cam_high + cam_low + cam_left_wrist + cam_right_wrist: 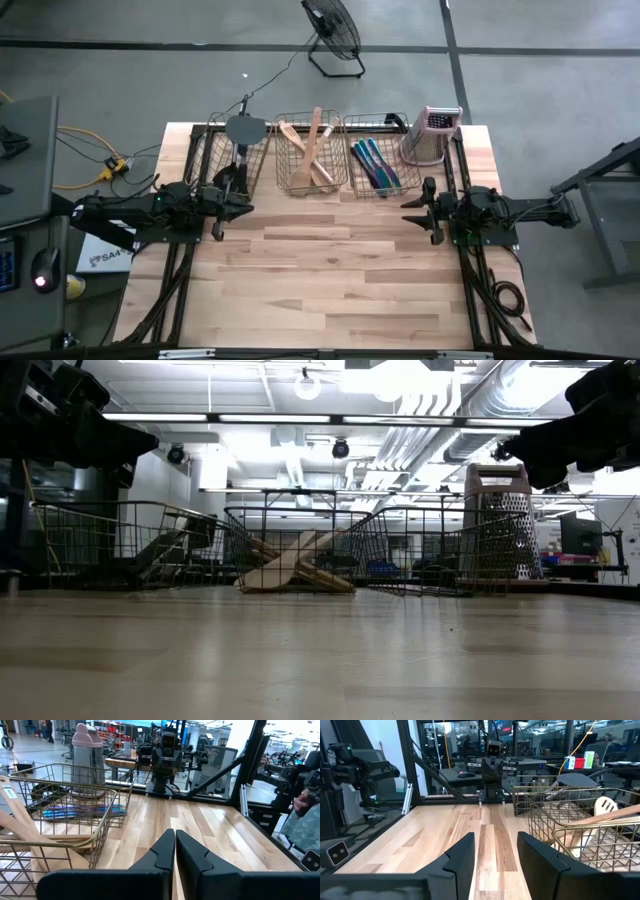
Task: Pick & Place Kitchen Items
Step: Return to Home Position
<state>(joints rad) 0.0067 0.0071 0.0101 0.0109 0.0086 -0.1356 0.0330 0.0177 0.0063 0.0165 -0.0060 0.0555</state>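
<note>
Wooden spoons (312,150) lie crossed in the middle basket (312,190) at the table's (330,280) 12 o'clock edge. Left gripper (245,203) hangs at 9 o'clock, fingers pressed together on nothing. Right gripper (410,207) hangs at 3 o'clock, fingers parted, empty.

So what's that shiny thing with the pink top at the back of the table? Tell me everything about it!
That's a box grater. It looks like silvery metal with rows of little holes, narrowing toward a pinkish handle on top. It stands upright on the wooden table, at the far right corner, just beside the right-hand wire basket. Whether they touch can't be seen. Nothing holds it.
</note>
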